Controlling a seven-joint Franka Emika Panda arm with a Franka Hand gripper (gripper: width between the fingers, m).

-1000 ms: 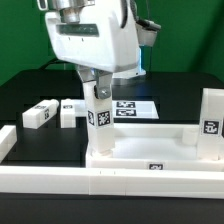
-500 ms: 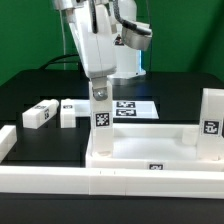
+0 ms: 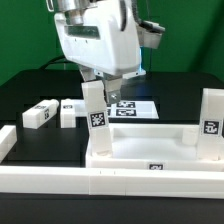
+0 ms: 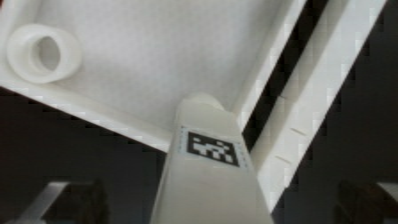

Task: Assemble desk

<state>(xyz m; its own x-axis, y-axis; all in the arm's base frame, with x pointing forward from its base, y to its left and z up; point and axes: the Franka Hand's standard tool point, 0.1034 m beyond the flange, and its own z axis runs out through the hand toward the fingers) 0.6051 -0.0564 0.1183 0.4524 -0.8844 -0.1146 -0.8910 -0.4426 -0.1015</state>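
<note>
The white tray-like tabletop (image 3: 150, 150) lies behind the front rail, and one white leg (image 3: 210, 120) stands upright at its right end. My gripper (image 3: 95, 82) is open around another white leg (image 3: 95, 118) with a black-and-white tag. This leg is slightly tilted, its lower end at the tabletop's left corner. In the wrist view this leg (image 4: 214, 165) runs between my dark fingers (image 4: 63, 205) over the tabletop (image 4: 160, 80), near a round hole (image 4: 39, 50). Two loose legs (image 3: 38, 115) (image 3: 68, 112) lie on the black table at the exterior view's left.
The marker board (image 3: 132, 108) lies flat behind the tabletop. A long white rail (image 3: 100, 185) runs along the front, and another rail piece (image 3: 5, 142) sits at the exterior view's left edge. The arm's large white body hangs over the tabletop's left end.
My wrist has turned one way and back with the leg between my fingers. The leg stood upright in the left corner and now leans a little toward the exterior view's left.
</note>
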